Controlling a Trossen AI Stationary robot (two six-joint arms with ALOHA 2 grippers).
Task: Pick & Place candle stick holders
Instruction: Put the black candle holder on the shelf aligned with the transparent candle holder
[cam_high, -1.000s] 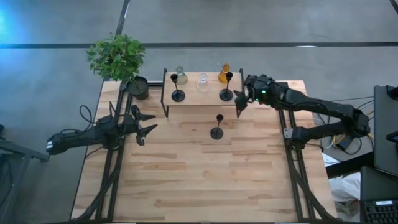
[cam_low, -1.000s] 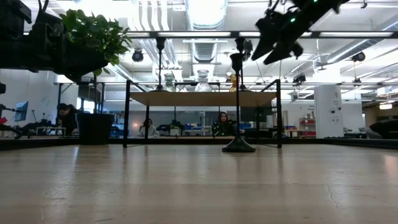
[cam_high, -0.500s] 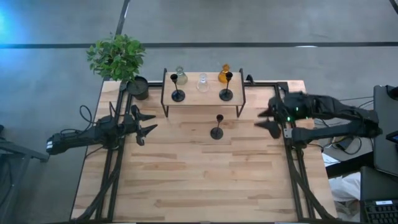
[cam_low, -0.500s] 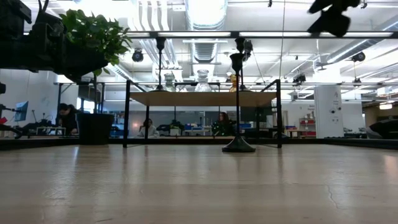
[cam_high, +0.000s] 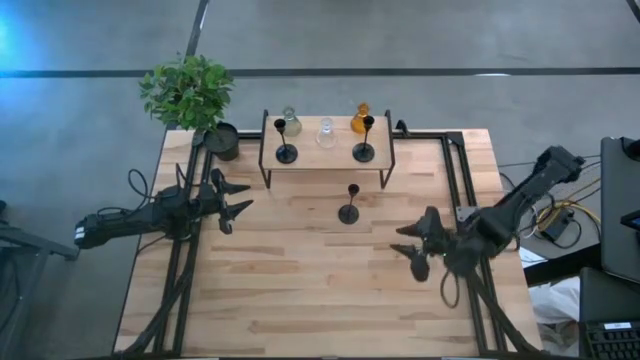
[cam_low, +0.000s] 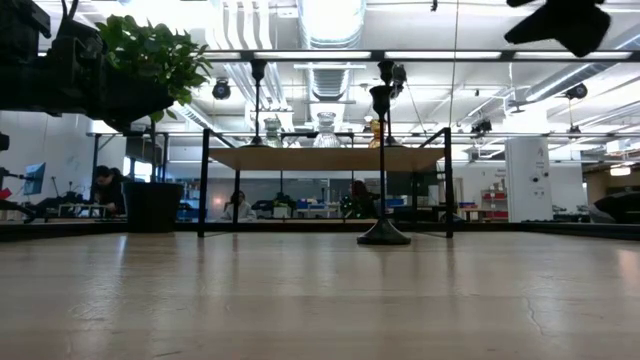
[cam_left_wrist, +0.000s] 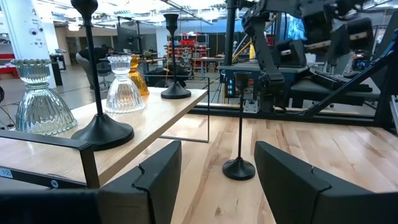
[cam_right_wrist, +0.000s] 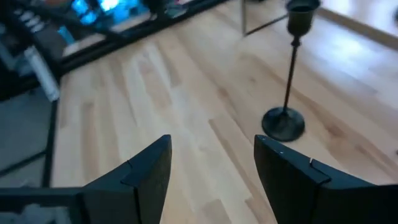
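One slim black candle stick holder (cam_high: 349, 206) stands on its disc base on the table in front of a small raised shelf (cam_high: 325, 160); it also shows in the right wrist view (cam_right_wrist: 287, 81) and the left wrist view (cam_left_wrist: 240, 134). Two more black holders (cam_high: 285, 143) (cam_high: 365, 140) and three glass ones, olive-green (cam_high: 291, 122), clear (cam_high: 326, 132) and amber (cam_high: 358, 119), stand on the shelf. My right gripper (cam_high: 411, 248) is open and empty, right of and nearer than the lone holder. My left gripper (cam_high: 232, 197) is open and empty at the table's left.
A potted plant (cam_high: 190, 95) in a wider black pot (cam_high: 224, 141) stands at the far left corner. Black frame rails (cam_high: 195, 250) (cam_high: 470, 270) run along the table's left and right sides. Bare wood (cam_high: 310, 290) lies toward the near edge.
My right gripper has drawn away from the shelf's right end, going toward the table's right edge and then toward the near edge, staying open and empty. It now sits beside the lone black holder. The holders have not moved.
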